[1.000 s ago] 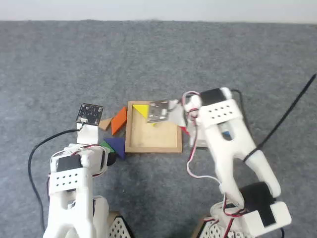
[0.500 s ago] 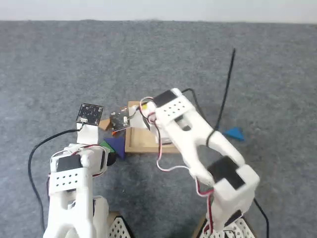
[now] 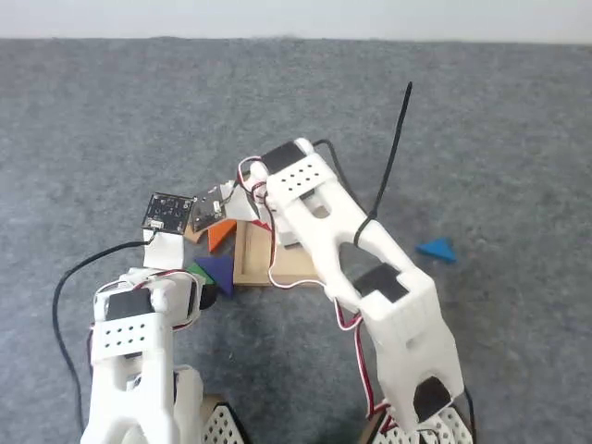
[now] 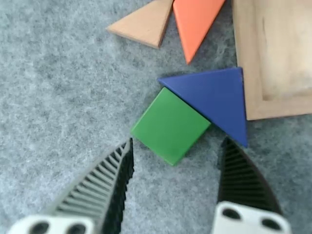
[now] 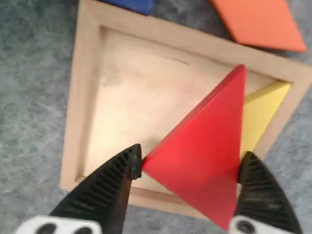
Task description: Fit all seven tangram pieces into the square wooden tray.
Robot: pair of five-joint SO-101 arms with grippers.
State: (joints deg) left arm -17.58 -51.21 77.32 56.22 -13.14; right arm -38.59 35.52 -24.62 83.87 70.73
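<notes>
The right arm has swung left across the tray (image 5: 84,97). The right gripper (image 5: 191,161) is opening around the red triangle (image 5: 204,165) over the tray beside the yellow triangle (image 5: 261,112) in a corner. Meanwhile the left gripper (image 4: 177,145) hangs spread wide above the green square (image 4: 170,124), which touches the blue triangle (image 4: 214,95) beside the tray.

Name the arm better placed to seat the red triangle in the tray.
Right: its jaws are opening around the red triangular piece over the square wooden tray; the left arm's open jaws flank the green square piece outside it.
</notes>
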